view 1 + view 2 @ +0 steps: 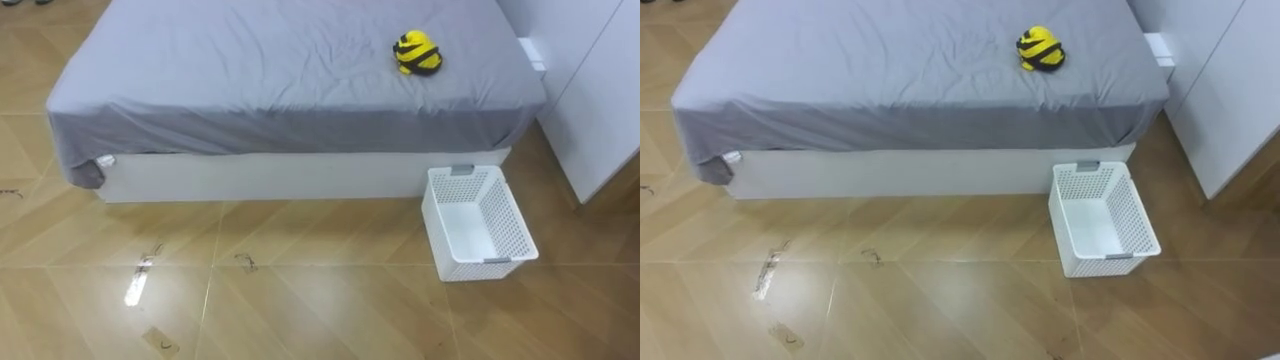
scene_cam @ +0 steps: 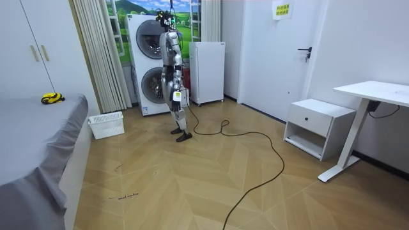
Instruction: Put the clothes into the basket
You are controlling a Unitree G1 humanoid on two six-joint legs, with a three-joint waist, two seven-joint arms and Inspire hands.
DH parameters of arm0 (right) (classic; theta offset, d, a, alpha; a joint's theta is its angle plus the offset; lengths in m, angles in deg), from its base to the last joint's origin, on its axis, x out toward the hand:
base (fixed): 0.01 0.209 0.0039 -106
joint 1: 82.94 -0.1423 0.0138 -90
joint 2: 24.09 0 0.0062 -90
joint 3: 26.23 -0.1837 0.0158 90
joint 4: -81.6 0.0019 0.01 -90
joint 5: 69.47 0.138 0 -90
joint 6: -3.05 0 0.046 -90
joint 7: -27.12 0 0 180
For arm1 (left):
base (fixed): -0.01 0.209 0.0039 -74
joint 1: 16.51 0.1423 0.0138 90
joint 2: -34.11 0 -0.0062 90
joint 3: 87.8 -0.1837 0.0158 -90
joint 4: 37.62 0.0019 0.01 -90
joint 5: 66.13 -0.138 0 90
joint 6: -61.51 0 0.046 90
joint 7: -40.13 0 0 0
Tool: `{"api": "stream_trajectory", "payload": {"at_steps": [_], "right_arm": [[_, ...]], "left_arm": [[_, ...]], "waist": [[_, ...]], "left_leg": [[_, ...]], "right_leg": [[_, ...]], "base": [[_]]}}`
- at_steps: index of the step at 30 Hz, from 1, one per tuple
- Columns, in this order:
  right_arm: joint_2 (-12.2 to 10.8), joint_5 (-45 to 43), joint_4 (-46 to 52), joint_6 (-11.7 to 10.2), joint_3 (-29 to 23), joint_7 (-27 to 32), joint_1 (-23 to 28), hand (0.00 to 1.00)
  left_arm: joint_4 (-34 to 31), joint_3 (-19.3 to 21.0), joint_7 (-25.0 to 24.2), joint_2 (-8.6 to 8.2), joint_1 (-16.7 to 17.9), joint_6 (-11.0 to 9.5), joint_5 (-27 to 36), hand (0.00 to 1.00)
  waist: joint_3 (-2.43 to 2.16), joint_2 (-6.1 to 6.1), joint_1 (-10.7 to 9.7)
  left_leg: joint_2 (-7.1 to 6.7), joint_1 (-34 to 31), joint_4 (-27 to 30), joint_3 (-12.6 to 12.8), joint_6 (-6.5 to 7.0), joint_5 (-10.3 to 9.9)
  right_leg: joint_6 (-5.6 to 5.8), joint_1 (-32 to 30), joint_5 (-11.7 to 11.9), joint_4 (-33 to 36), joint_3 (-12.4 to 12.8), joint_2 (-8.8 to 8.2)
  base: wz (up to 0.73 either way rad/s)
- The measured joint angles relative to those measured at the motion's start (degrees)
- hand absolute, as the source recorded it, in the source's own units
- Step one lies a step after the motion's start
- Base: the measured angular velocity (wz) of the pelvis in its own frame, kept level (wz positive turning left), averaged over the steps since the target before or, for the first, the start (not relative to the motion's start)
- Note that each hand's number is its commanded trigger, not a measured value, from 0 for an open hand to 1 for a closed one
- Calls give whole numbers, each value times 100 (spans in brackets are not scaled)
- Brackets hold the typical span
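- Clothes (image 1: 417,52): one yellow-and-black bundle, lying on the bed well apart from the robot.
- Floor (image 1: 300,300): light wooden boards in a herringbone pattern, with a few dark scuffs and a bright patch of reflected light at lower left in the eye views.
- Basket (image 1: 490,268): white, perforated walls, standing upright on the floor just beside the bed's white base (image 1: 300,175), towards the robot's right.
- Bed (image 1: 250,70): covered by a grey sheet that hangs over the near edge and bunches at the left corner.
- Bundle position: on the sheet near the bed's right end, set back from the near edge, beyond the basket and slightly left of it. It is not touching the basket.
- White wardrobe (image 1: 600,110): stands right of the bed.
- Room view: the robot stands upright on the floor in front of two stacked washing machines (image 2: 150,64), facing the bed. A curtain (image 2: 96,57) hangs at the room view's left of them, and a white cabinet (image 2: 208,64) stands to their right.
- Left hand (image 2: 177,97): hangs at the robot's side, with open floor between it and both bundle and basket. Its fingers are released.
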Motion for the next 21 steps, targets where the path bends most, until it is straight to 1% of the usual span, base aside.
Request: {"api": "stream_trajectory", "payload": {"at_steps": [6, 10, 11, 12, 13, 14, 15, 16, 17, 18, 19, 20, 21], "right_arm": [[0, -1, 12, 0, -1, 2, -1, 0], [-2, -4, 28, 8, -1, 27, -19, 0], [-1, -9, 29, 16, -1, 34, -25, 0], [-2, -2, 37, 32, 3, 37, -43, 0], [-1, -4, 44, 47, 15, 39, -56, 0], [-1, -2, 46, 60, 25, 42, -69, 0], [-1, 3, 46, 60, 47, 39, -73, 0], [-3, 54, 36, 59, 83, 31, -78, 0], [-28, 137, 40, 46, 113, 22, -51, 0], [-32, 146, 40, 35, 109, 22, -41, 0], [-27, 168, 39, 23, 112, 22, -23, 0], [-13, 205, 39, 9, 112, 27, -3, 0], [-8, 222, 27, 6, 110, 33, 4, 0]], "left_arm": [[0, -17, 2, -1, -7, 0, 13, 0], [11, -9, 10, -2, -23, 0, 13, 0], [10, 47, 9, -13, -19, 2, 18, 0], [7, 48, 6, -12, -21, 2, 37, 0], [7, 45, 7, -11, -25, 2, 96, 0], [8, 112, 1, -5, -26, 3, 163, 0], [8, 132, -8, 12, -27, 3, 233, 0], [4, 163, -10, 40, -38, 3, 380, 0], [-10, 189, -7, 72, -49, -9, 601, 0], [-13, 209, -6, 83, -39, -23, 688, 0], [-5, 205, -2, 98, -18, -45, 921, 0], [-9, 206, -1, 95, 21, -79, 1207, 0], [-10, 205, 0, 90, 35, -120, 1339, 0]], "waist": [[-4, 12, -13], [-4, 25, -8], [-3, 29, 7], [2, 39, 32], [-6, 27, 43], [-13, 21, 81], [-23, 68, 95], [-12, 23, 117], [-5, -42, 116], [-13, -65, 123], [-9, -56, 128], [30, -77, 125], [31, -73, 116]], "left_leg": [[7, 9, 1, 0, 0, 0], [36, -2, 39, 27, -4, -30], [74, -52, 139, 69, -11, -90], [108, -165, 302, 78, -26, -170], [124, -223, 402, 78, -29, -219], [180, -340, 667, 91, -54, -334], [212, -410, 821, 90, -71, -391], [263, -565, 1159, 98, -132, -493], [297, -786, 1658, 149, -169, -515], [306, -905, 1932, 183, -169, -514], [422, -1159, 2572, 200, -173, -507], [528, -1585, 3334, 156, -195, -383], [501, -1737, 3553, 78, -191, -401]], "right_leg": [[-1, 0, 1, 17, 5, 5], [-1, -44, 0, 100, -9, 19], [-11, -81, -6, 152, -41, 34], [-47, -164, -43, 267, -59, 56], [-61, -216, -76, 340, -62, 62], [-90, -305, -142, 473, -100, 86], [-107, -334, -192, 546, -157, 95], [-136, -405, -305, 696, -230, 98], [-181, -432, -426, 767, -222, 94], [-227, -427, -480, 791, -200, 101], [-274, -356, -508, 783, -179, 122], [-346, -248, -554, 804, -163, 175], [-365, -206, -588, 824, -145, 164]], "base": [[0], [-4], [-19], [-20], [-23], [-15], [-12], [5], [9], [14], [11], [15], [28]]}}
